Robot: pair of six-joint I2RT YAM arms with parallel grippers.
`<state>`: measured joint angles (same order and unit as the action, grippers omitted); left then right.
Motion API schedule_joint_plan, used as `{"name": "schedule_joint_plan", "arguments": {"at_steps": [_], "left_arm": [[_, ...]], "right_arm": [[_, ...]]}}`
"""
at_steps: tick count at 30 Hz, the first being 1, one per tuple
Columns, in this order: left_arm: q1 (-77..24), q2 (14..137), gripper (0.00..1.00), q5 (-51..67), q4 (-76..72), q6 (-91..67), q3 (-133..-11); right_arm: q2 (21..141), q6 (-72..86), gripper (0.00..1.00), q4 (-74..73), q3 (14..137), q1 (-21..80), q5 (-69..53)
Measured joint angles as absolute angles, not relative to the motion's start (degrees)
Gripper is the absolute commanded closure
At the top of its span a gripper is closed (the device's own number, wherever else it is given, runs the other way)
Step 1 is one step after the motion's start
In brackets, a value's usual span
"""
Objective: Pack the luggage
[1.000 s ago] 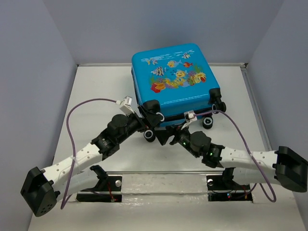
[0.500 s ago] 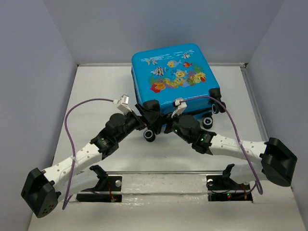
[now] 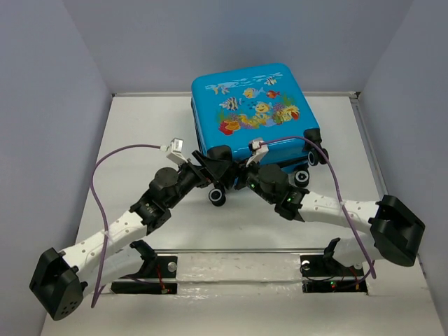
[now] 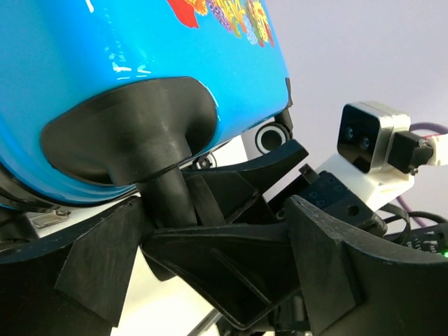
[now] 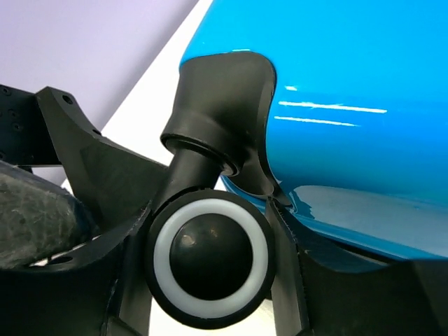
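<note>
Moved left since a second ago, the right pincer (image 3: pixel 232 185) is now pressed shut on the near-left wheel (image 5: pixel 207 260) of the luggage (image 3: pixel 248 105). The left pincer (image 3: pixel 207 173) is held wide open at that corner. The luggage is laid shut, far back on the worktop (image 3: pixel 140 140).

Shell: bright blue glossy hard-shell suitcase (image 4: pixel 105 42)
Corner: black wheel housing (image 4: pixel 133 126), its stem between the wide-spread fingers of the left gripper (image 4: pixel 213 217)
Right: white-cased camera (image 4: pixel 371 136)

luggage (image 3: pixel 248 105): on table (image 3: pixel 140 140), far centre, wheels toward me
my left gripper (image 3: pixel 212 171): at its near-left corner
my right gripper (image 3: pixel 236 183): astride near-left wheel (image 5: pixel 210 260)
</note>
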<state>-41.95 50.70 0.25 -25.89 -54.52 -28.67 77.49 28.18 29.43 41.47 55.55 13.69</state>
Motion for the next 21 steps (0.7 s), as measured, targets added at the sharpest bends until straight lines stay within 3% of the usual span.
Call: {"name": "schedule_joint_plan", "arguments": {"at_steps": [3,6,10,15,21], "left_arm": [[-41.9,49.3,0.16,-0.7,-24.4,-53.4,-28.4],[-42.4,44.5,0.23,-2.9,-21.7,-51.7,-27.5],[-42.7,36.4,0.47,-8.9,-16.9,-49.6,-23.0],[-42.8,34.8,0.48,-11.7,-15.8,-48.7,-15.4],[-47.0,45.9,0.47,-14.8,-16.6,-46.4,-14.7]], "right_arm": [[77.7,28.1,0.91,29.6,41.5,55.5,14.0],[77.7,27.7,0.93,28.7,42.0,55.6,14.3],[77.7,25.7,0.93,25.2,43.9,55.7,14.4],[77.7,22.5,0.93,20.4,46.5,55.9,14.7],[77.7,19.6,0.93,15.3,49.3,56.0,14.6]]}}
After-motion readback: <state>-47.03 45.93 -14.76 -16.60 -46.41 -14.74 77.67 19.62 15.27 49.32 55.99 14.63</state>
